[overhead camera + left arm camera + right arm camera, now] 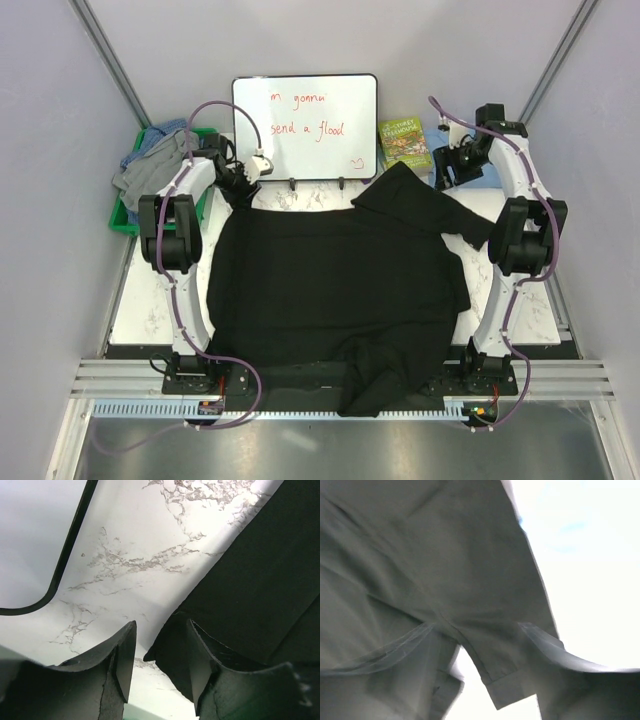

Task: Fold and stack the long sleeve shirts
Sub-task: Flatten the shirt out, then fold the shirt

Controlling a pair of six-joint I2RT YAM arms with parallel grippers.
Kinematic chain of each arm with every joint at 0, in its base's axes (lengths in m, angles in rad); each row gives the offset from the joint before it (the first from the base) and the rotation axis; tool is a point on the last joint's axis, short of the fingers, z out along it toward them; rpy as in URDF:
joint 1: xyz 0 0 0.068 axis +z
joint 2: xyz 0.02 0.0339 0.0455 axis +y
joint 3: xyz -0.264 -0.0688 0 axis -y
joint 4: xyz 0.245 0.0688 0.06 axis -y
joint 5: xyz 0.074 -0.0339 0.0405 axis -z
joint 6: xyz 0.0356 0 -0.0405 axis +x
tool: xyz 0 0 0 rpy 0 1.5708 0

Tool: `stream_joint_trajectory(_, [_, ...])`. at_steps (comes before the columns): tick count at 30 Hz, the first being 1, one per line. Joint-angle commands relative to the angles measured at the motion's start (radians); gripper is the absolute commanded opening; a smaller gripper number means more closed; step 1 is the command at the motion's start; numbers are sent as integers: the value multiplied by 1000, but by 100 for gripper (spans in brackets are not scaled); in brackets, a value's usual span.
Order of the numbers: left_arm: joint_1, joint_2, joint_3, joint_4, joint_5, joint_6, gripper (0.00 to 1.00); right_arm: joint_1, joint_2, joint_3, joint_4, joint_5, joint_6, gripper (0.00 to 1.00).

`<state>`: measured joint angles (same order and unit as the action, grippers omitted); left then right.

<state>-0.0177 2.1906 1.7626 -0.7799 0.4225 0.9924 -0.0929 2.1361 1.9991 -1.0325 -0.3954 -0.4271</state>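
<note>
Black shirt [330, 290] is lying spread over most of the marble table [140, 300], its near hem hanging over the edge between your two arm bases, and one sleeve is angling across the far right corner. Your left gripper [248, 178] is sitting low at the shirt's far left corner, just in front of the whiteboard [305, 125]. In the left wrist view its jaws are standing apart, bare table showing in the gap, and the shirt's corner [165, 652] is lying against the inner side of the right-hand finger [197, 665], not pinched. Your right gripper [450, 165] is reaching over the far right corner beside the green book [405, 143]. The right wrist view is washed out and blurred, but the jaws are standing wide apart and the sleeve cuff [495, 685] is lying on the table below the gap; it is not touching either finger. Grey and blue shirts [150, 160] are lying heaped in the green bin [125, 222] at the far left.
</note>
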Motion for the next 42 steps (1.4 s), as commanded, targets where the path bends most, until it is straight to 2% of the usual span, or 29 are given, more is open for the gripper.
stream_joint_trajectory(1, [-4, 0, 52, 28, 2, 23, 54, 16, -22, -78, -20, 210, -111, 90])
stream_joint_trajectory(7, [-4, 0, 43, 31, -16, 26, 60, 19, 31, -172, 54, 377, -191, 95])
stream_joint_trajectory(10, [-4, 4, 44, 31, -21, 26, 60, 21, 71, -181, 80, 389, -191, 92])
stream_joint_trajectory(14, [-4, 5, 41, 31, -21, 25, 60, 39, 87, -206, 94, 389, -180, 84])
stream_joint_trajectory(17, [-4, 9, 38, 37, -21, 15, 60, 62, 81, -320, 155, 421, -162, 78])
stream_joint_trajectory(18, [-4, 9, 38, 39, -21, 14, 60, 68, 84, -345, 170, 437, -148, 73])
stream_joint_trajectory(19, [-4, 11, 38, 39, -19, 6, 60, 76, 90, -364, 198, 473, -139, 58])
stream_joint_trajectory(21, [-4, 12, 35, 41, -13, 2, 59, 81, 102, -373, 204, 474, -107, 44])
stream_joint_trajectory(22, [-4, 11, 32, 39, -10, 0, 59, 81, 107, -364, 184, 468, -104, 32])
stream_joint_trajectory(24, [-2, 6, 26, 41, -2, -4, 58, 79, 101, -323, 151, 419, -111, 17])
stream_joint_trajectory(25, [-2, 5, 24, 41, 1, -5, 58, 76, 94, -304, 105, 400, -116, 0])
stream_joint_trajectory(28, [-1, -12, 8, 45, 16, 6, 57, 56, 36, -234, 33, 256, -111, 0])
stream_joint_trajectory(31, [-1, -20, 0, 48, 21, 9, 57, 36, -37, -197, 32, 192, -96, 0])
stream_joint_trajectory(37, [-1, -22, 0, 47, 35, -1, 57, 30, -27, -186, 9, 170, -95, 0])
stream_joint_trajectory(38, [-1, -23, 0, 48, 33, 0, 56, 30, -3, -172, -7, 171, -102, 8])
stream_joint_trajectory(39, [-1, -23, 0, 48, 32, -3, 57, 30, 11, -162, -24, 173, -105, 31])
stream_joint_trajectory(40, [-1, -25, 0, 48, 29, -3, 57, 27, 19, -158, -29, 182, -111, 84])
stream_joint_trajectory(41, [-1, -26, -3, 47, 29, -6, 57, 25, 16, -170, -14, 185, -119, 98])
stream_joint_trajectory(42, [-1, -28, -5, 47, 25, -6, 57, 24, 13, -178, 11, 193, -121, 98])
